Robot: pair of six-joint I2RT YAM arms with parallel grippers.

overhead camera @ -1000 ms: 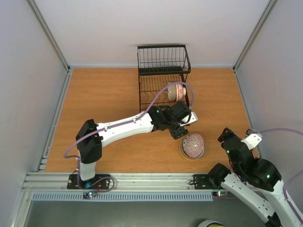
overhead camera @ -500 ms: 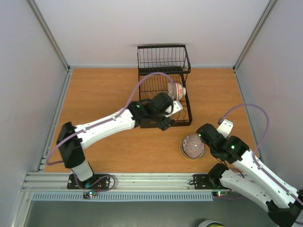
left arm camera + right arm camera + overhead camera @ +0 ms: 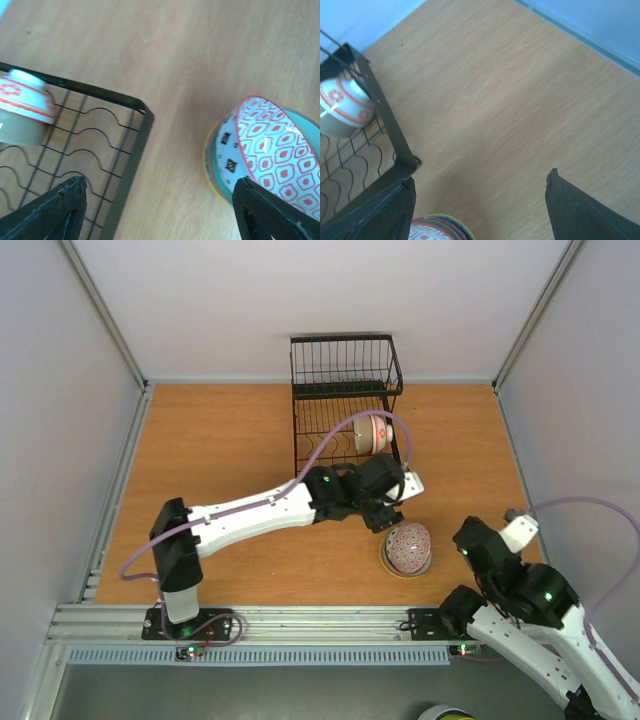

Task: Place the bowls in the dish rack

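- A wooden worktop [image 3: 220, 470] seen from above, with pale walls on three sides
- A black wire dish rack [image 3: 345, 365] stands at the middle of the worktop's far edge, its taller basket part against the back wall
- One red-banded bowl [image 3: 375, 433] rests on its side among the curved dividers, by the rack's right side
- A stack of bowls [image 3: 407, 552] sits on the worktop near the near edge, right of centre and just off the rack's near right corner
- The top of the stack is a red-patterned bowl [image 3: 272, 150], tilted; below it show a white bowl with black marks, a teal one and a yellow rim
- The left arm [image 3: 260, 512] stretches across from the near left corner
- The left pincer [image 3: 161, 181] hangs over the bare wood between the rack's near right corner and the stack
- It is released, both dark fingers [image 3: 50, 212] spread wide and holding nothing; one fingertip appears at the edge of the tilted bowl, and I cannot tell whether it touches
- The right pincer [image 3: 482, 177] is off towards the right edge, also spread apart and holding nothing, with bare wood between its fingers and the edge of the stack showing beside the left one
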